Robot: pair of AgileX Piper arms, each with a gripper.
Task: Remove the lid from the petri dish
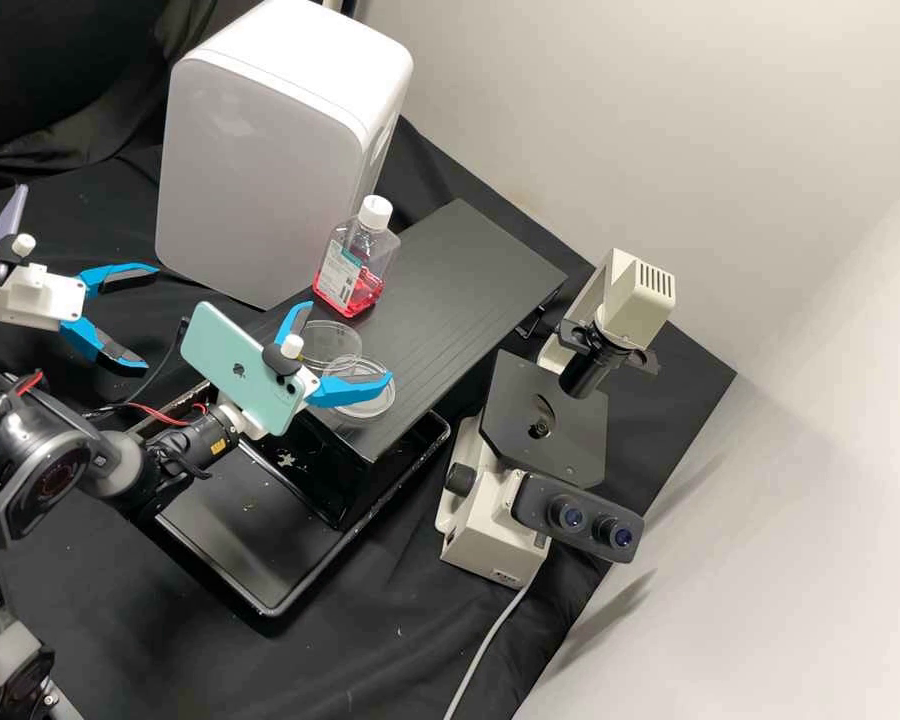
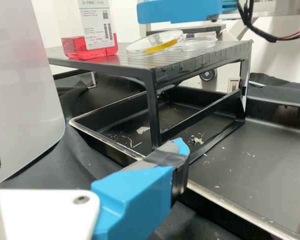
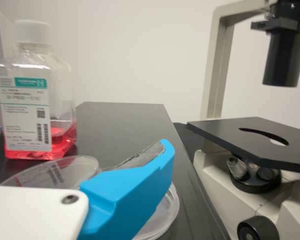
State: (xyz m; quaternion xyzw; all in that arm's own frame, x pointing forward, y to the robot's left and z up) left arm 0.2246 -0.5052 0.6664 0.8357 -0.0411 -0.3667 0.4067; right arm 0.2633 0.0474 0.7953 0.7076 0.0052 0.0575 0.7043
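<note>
Right now the right gripper (image 1: 344,347) hangs over the near left end of the flat black ribbed shelf (image 1: 470,280). Its two blue fingers are spread wide and seem to pinch nothing. One round clear plastic petri dish (image 1: 330,338) lies tilted between those fingers. A second clear round piece (image 1: 367,397) sits just beside it on the near right, partly under one finger. Which piece is the lid cannot be told. Both are round, so neither has a long side.

The left gripper (image 1: 152,316), also spread and empty, hangs well apart on the left, so the right arm is much nearer. At the far left end of the shelf stands one clear bottle of red liquid with a white cap (image 1: 355,262). One white microscope (image 1: 560,440) stands to the right.
</note>
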